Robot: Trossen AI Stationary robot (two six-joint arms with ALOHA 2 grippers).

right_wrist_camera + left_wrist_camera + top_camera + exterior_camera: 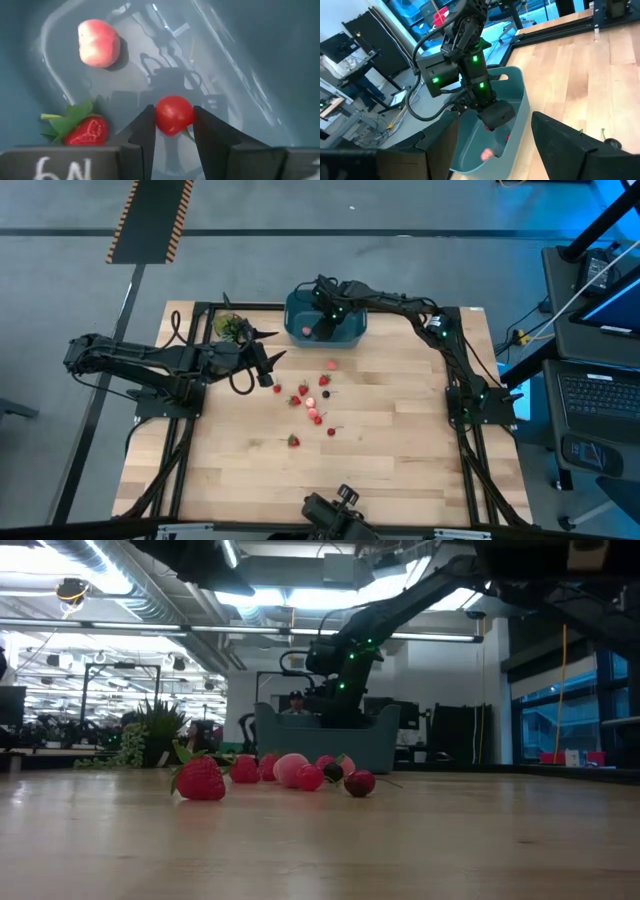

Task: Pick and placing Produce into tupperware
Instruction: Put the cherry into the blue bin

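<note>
The teal tupperware [348, 330] stands at the table's far middle. My right gripper [174, 120] reaches down into it, shut on a small round red produce piece [173, 114]. On the tub floor lie a pink piece [99, 43] and a strawberry with a green top [86, 130]. Several red pieces [312, 398] are scattered on the wood near the table's centre, and they also show in the low view as produce [200, 780]. My left gripper [268, 370] hovers open left of them, facing the tupperware [515, 100]. My right gripper pinches the round red piece [167, 107] between its two fingers, one finger [145, 135] on each side. The fingers come from above, pointing down into the tub. A green stem [188, 135] sticks out beside one finger. Whether the piece touches the tub floor does not show.
A green leafy bunch [230, 327] sits on the table's far left, behind my left gripper. A black frame [200, 306] edges the table. Bare wood [400, 470] lies toward the near edge. A camera mount [335, 515] stands at the near edge.
</note>
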